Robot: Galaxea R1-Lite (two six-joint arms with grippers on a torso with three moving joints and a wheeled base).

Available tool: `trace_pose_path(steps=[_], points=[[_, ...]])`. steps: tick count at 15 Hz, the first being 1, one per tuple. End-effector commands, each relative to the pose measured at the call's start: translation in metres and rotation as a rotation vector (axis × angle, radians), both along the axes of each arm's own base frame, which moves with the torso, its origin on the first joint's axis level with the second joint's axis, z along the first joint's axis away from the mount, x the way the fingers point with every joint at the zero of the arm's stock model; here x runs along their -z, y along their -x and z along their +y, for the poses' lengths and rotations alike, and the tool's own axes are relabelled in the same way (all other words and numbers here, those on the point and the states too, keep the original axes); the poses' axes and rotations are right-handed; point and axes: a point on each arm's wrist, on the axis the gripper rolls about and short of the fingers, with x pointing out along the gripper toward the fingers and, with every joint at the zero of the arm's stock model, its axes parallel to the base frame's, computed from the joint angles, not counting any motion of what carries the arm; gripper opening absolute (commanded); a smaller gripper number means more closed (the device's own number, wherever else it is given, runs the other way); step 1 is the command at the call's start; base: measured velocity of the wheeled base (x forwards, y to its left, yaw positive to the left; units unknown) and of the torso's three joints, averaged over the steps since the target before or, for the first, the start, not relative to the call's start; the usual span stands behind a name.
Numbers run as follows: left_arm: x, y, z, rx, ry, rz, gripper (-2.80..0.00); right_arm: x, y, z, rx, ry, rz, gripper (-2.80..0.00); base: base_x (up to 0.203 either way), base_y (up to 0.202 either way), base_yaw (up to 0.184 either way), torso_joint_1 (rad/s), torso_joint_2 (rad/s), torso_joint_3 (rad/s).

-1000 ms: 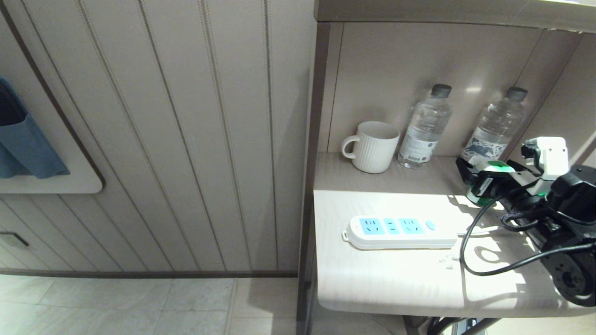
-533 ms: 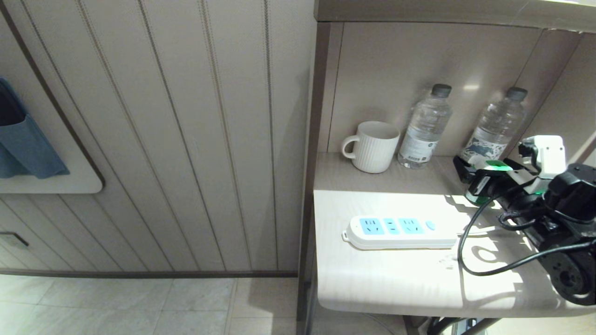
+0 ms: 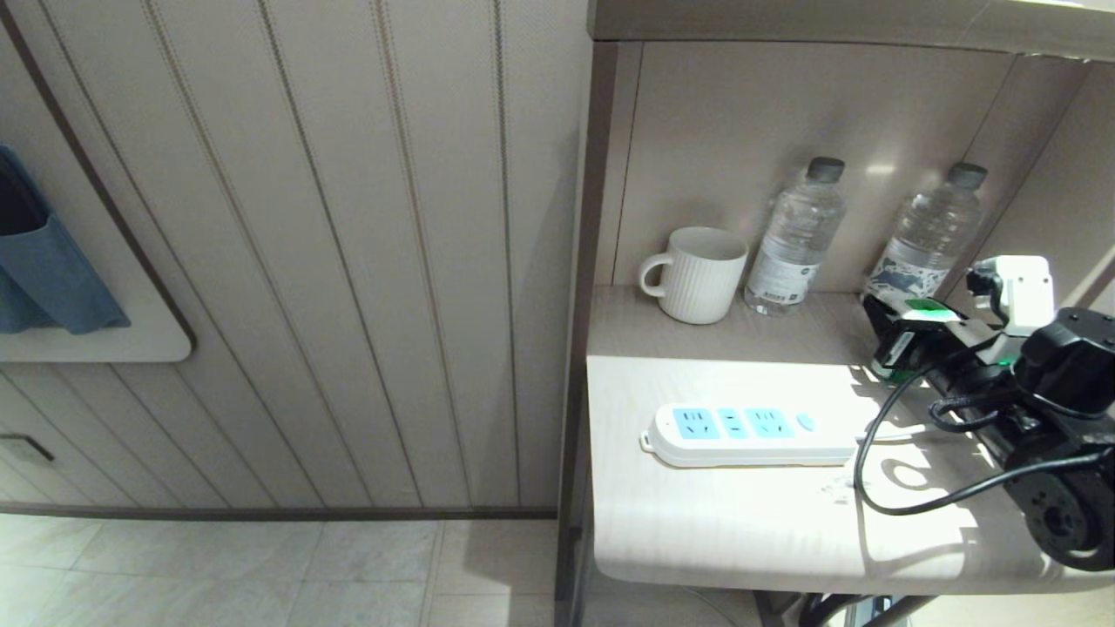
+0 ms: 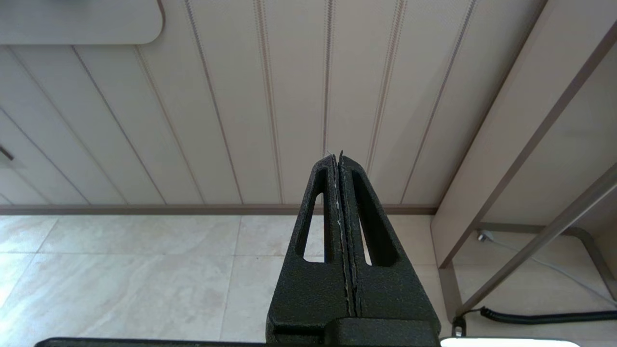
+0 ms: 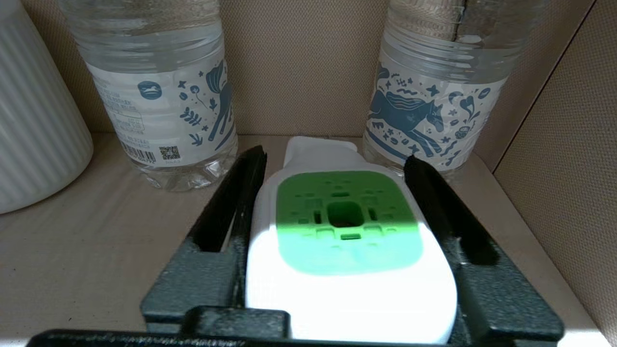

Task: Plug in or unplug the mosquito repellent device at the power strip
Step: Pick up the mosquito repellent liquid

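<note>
Two grippers are mine to watch here, and the nearer to me is the left gripper (image 4: 340, 161), parked low beside the shelf unit, its fingers pressed together on nothing, pointing at the tiled floor (image 4: 125, 284) and the panelled wall (image 4: 241, 96). I take the power strip (image 3: 749, 433) as my landmark: it lies flat on the lit front part of the shelf (image 3: 723, 522), socket panels up, every socket bare, its white cord (image 3: 888, 431) running off toward my right arm. Beyond the strip's cord end, further back on the shelf, sits the right gripper (image 3: 888, 326), level with the surface and reaching toward the back wall. From the wrist camera I see its two black fingers (image 5: 231, 202) standing on either side of the mosquito repellent device (image 5: 347, 250), close against the white body; I cannot tell whether they press on it yet, since a thin dark line shows along each side. The device stands upright on the shelf, green vented top facing up, well apart from the strip and not plugged in. Behind the strip, near the back wall, stands a ribbed white mug (image 3: 701, 274). Beside the mug is one water bottle (image 3: 797, 239), and a second water bottle (image 3: 928, 231) stands just behind the device.
</note>
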Motion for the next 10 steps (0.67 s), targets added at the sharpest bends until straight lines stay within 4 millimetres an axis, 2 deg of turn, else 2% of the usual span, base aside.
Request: trace_pose_path(steps=[1,7,10], points=[[0.0,0.0,0.0,0.0,0.0,0.0,-2.8,-0.001,0.0,0.0,0.001,-0.001,-0.014,-2.8,0.0,0.0,0.0,0.0,0.0,0.0],[0.0,0.0,0.0,-0.001,0.0,0.001,-2.8,-0.001,0.001,-0.002,0.005,0.001,-0.011,-2.8,0.0,0.0,0.0,0.0,0.0,0.0],[0.0,0.0,0.0,0.0,0.0,0.002,-2.8,-0.014,0.01,0.0,0.005,-0.001,-0.019,-2.8,0.0,0.0,0.0,0.0,0.0,0.0]])
